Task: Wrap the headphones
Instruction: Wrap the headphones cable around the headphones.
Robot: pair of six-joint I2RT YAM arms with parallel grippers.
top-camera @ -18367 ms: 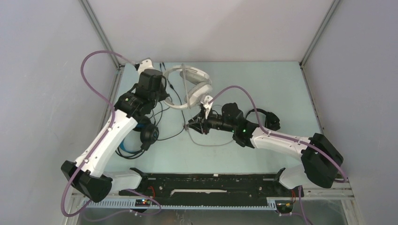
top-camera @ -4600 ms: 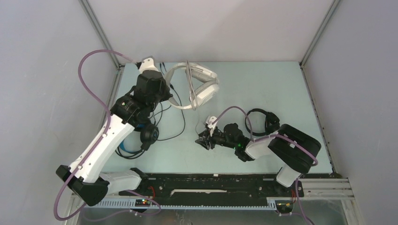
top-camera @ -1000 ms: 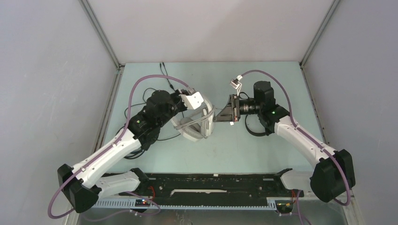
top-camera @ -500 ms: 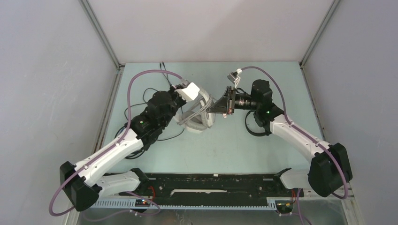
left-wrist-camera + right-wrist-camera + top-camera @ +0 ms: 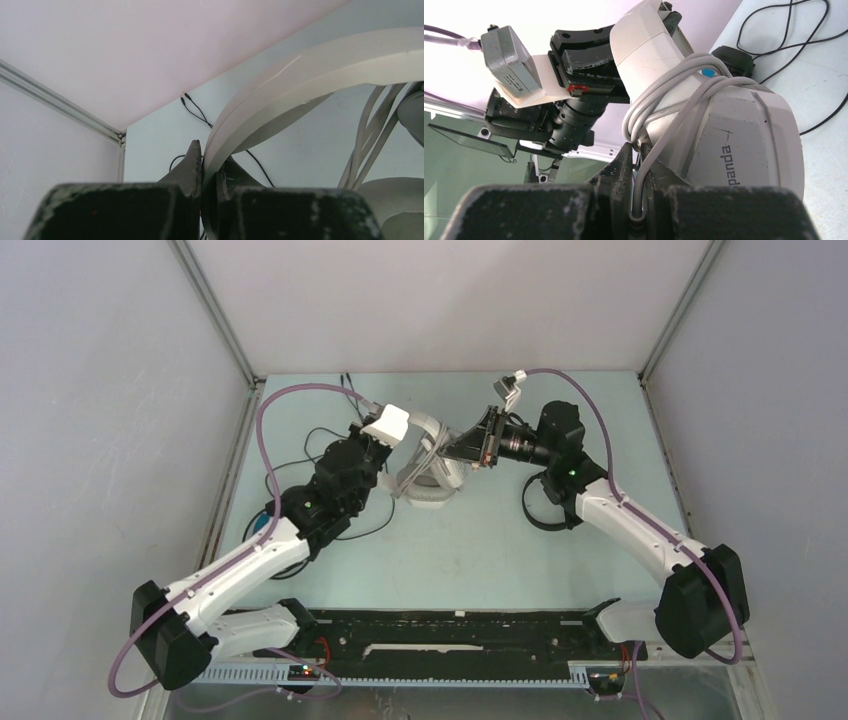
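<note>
The white-grey headphones [image 5: 432, 480] are held up between both arms at the table's middle. My left gripper [image 5: 205, 160] is shut on their headband [image 5: 300, 65], which arcs up and right from the jaws. My right gripper [image 5: 636, 155] is shut on their pale cable [image 5: 659, 135], several turns of which lie around the earcup marked "panda" [image 5: 744, 140]. From above, the right gripper [image 5: 462, 450] sits right against the headphones, opposite the left gripper [image 5: 400, 452]. A black pair [image 5: 540, 512] lies under the right forearm. A blue-banded pair [image 5: 262, 527] is mostly hidden by the left arm.
Thin black cables [image 5: 322, 440] trail over the table at the back left, also behind the earcup [image 5: 794, 25]. The left wrist's camera block [image 5: 509, 55] is close in front of the right gripper. Enclosure walls ring the table [image 5: 600, 420].
Over the last second both arms carried the white-grey headphones toward the back of the table. The right gripper swung up and back with the cable; both grips stayed shut.
</note>
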